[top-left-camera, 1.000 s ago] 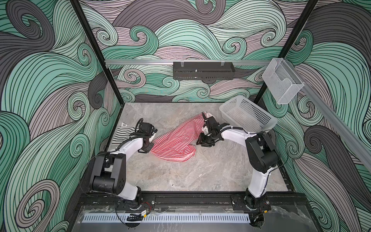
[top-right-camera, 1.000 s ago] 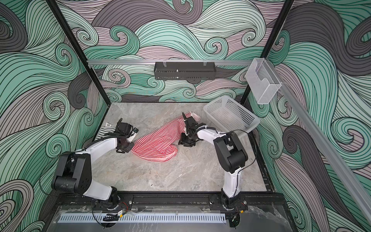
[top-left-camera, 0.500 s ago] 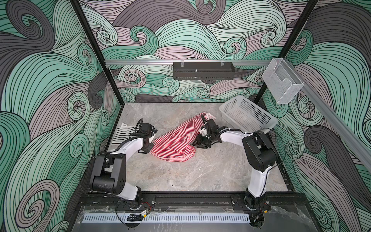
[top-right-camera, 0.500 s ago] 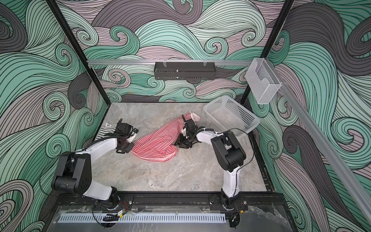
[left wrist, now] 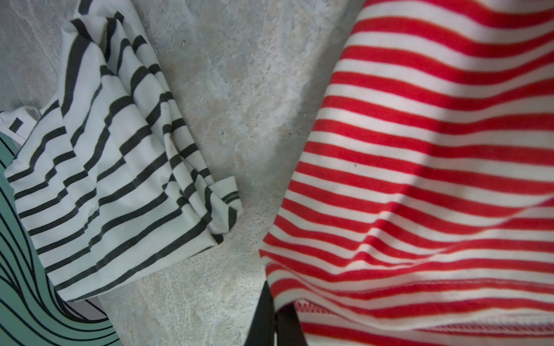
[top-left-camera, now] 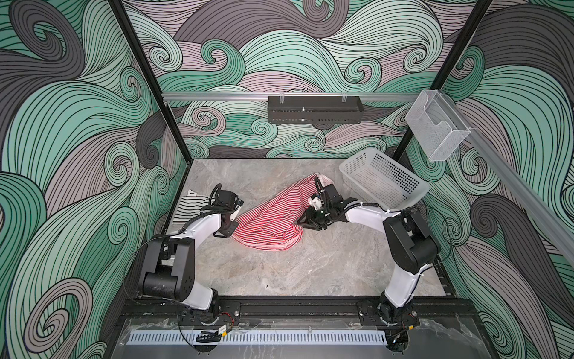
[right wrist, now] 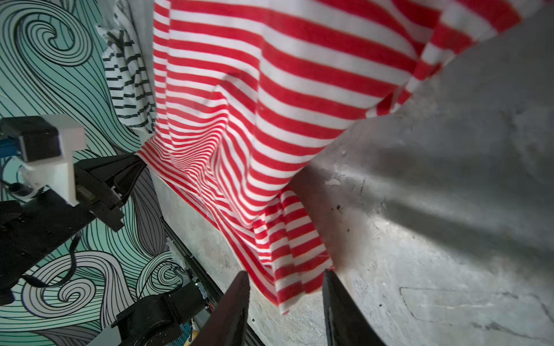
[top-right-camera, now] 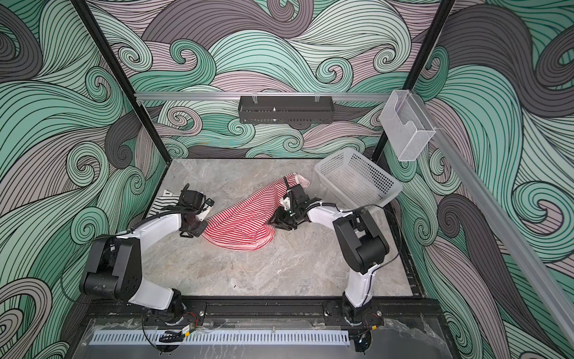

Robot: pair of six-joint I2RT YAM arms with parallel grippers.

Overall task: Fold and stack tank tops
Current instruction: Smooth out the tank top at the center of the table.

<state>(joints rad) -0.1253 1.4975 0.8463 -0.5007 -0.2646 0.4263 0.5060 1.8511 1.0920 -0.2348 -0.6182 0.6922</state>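
1. Two tops are out on the table [top-left-camera: 279, 273]. The red top [top-left-camera: 270, 223] lies rumpled mid-table, between the two grippers.
2. The black-and-white top [top-left-camera: 186, 208] is bunched at the table's left edge, against the wall. In both top views the left arm [top-left-camera: 198, 227] covers part of it. Its folds show better in the left wrist view [left wrist: 114, 167], apart from the red top with bare table between them.
3. The left gripper [top-left-camera: 232, 229] is clenched on the red top's hem corner. In the top views the wrist hides its tips. The left wrist view shows only the closed black fingers [left wrist: 266, 317], cut off by the frame edge, with the stitched hem at them.
4. The right gripper [top-left-camera: 302, 222] sits low at the red top's near-right side. In the right wrist view [right wrist: 286, 278] its jaws stand apart around a hanging fold. One fingertip is at the cloth; beside the other, bare table shows. It is not pinching.
5. The red top's far end runs under the right wrist towards the basket [top-left-camera: 385, 183]. A pale bit shows there, too small to make out.
6. The basket sits tilted in the far right corner, on the table by the walls.
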